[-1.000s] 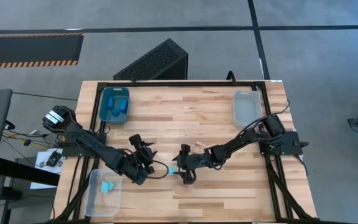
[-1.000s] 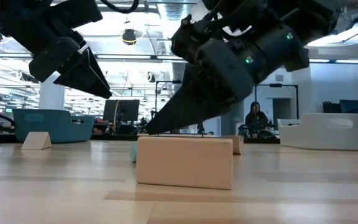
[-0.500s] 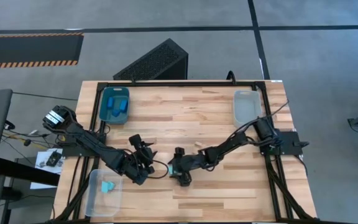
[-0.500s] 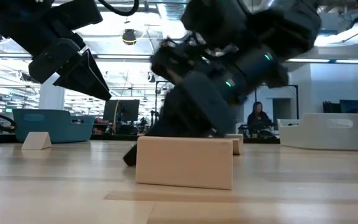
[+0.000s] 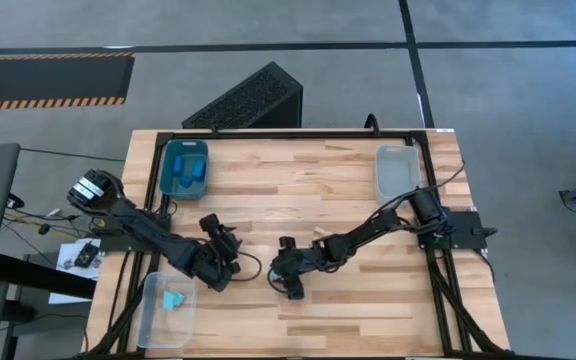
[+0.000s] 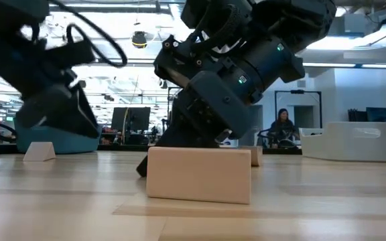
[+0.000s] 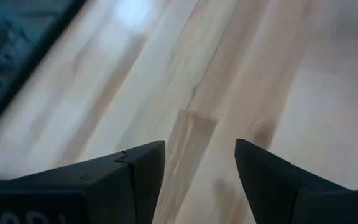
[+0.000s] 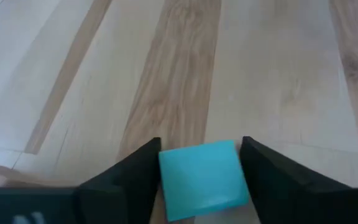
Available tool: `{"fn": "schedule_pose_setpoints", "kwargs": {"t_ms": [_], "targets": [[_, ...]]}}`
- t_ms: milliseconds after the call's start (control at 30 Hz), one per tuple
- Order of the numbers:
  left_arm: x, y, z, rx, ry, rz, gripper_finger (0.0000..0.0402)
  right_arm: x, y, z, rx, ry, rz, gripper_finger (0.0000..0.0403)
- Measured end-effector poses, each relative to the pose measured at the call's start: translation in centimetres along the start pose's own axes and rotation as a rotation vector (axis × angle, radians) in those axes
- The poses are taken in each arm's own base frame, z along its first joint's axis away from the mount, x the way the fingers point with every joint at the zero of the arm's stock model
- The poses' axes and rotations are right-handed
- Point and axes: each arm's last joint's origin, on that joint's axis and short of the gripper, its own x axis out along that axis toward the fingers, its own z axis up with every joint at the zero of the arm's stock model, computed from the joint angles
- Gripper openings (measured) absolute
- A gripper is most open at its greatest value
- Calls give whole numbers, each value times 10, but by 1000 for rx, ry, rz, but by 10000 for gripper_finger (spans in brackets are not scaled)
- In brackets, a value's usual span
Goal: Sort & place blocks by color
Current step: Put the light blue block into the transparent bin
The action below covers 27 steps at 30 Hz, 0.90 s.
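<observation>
Cyan block [image 8: 202, 177] flat on table; tan block [image 6: 199, 174] nearer front.

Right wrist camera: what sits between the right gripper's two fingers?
A light cyan block lies on the table between the right gripper fingers, filling the gap; the right wrist view shows it.

Bright overhead room light, soft shadows, left wrist view blurred

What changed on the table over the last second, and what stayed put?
The right claw dropped to the surface and now brackets the light cyan block, its fingers closing in. The left claw, open and empty, drew back left. The bins and the tan blocks stayed put.
</observation>
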Motion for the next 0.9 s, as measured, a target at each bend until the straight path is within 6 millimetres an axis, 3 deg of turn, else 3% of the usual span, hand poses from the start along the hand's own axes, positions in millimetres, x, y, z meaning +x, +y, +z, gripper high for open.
{"fn": "schedule_pose_setpoints", "kwargs": {"t_ms": [233, 400, 567, 667, 900], "targets": [[6, -2, -3, -62, 2, -61, 185, 0, 0, 0, -8, 4, 2, 156], [5, -7, 3, -43, -36, -112, 185, -8, 0, 5, -4, -5, 3, 156], [4, -11, 8, -47, -70, -144, 185, -29, 6, 12, -19, 30, -38, 181], [3, -15, 16, -65, -128, -182, 185, -44, 11, 19, -36, 27, -106, 177], [-2, -23, 32, -77, -374, -454, 185, -74, 21, 22, -68, -6, -239, 164]]}}
